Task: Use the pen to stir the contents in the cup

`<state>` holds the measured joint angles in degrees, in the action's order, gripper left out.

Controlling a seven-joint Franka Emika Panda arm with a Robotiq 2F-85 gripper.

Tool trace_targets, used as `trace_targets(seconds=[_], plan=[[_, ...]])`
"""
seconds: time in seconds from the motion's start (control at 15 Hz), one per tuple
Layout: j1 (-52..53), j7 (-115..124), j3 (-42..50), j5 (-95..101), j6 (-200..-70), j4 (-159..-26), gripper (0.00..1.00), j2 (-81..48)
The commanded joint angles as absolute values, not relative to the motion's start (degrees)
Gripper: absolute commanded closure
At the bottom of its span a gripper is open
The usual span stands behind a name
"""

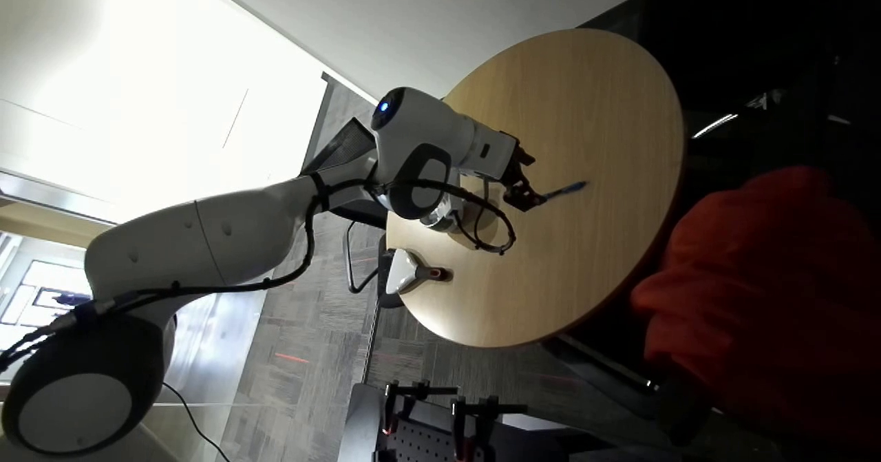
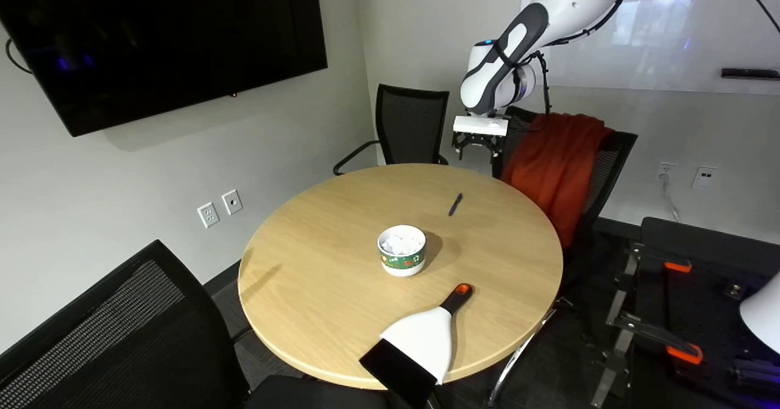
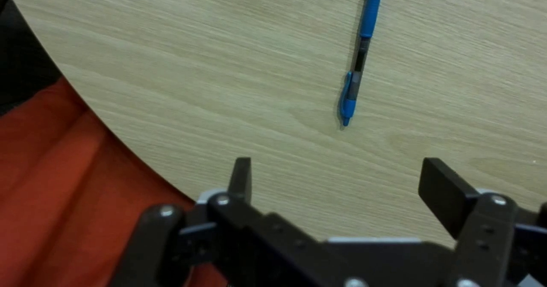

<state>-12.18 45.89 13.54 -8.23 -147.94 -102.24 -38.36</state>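
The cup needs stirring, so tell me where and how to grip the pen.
I'd take the pen by the dark barrel past its clip, from straight above. It lies flat on the table, and in the wrist view the open jaws stand either side of its line, so they could close across its narrow width. That should leave the opposite end free to stir.

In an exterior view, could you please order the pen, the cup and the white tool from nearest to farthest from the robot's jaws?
In an exterior view:
1. Pen: far side of the table, right of centre.
2. Cup: near the table's middle.
3. White tool: at the near edge.
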Motion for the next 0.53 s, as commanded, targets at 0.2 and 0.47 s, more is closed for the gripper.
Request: trace_targets(seconds=[0.2, 0.47], plan=[[-11.28, 45.92, 14.55, -9.26, -146.83, -99.55, 0.0, -40.95], [-10.08, 49.08, 15.66, -8.86, -146.69, -94.61, 0.0, -46.84]])
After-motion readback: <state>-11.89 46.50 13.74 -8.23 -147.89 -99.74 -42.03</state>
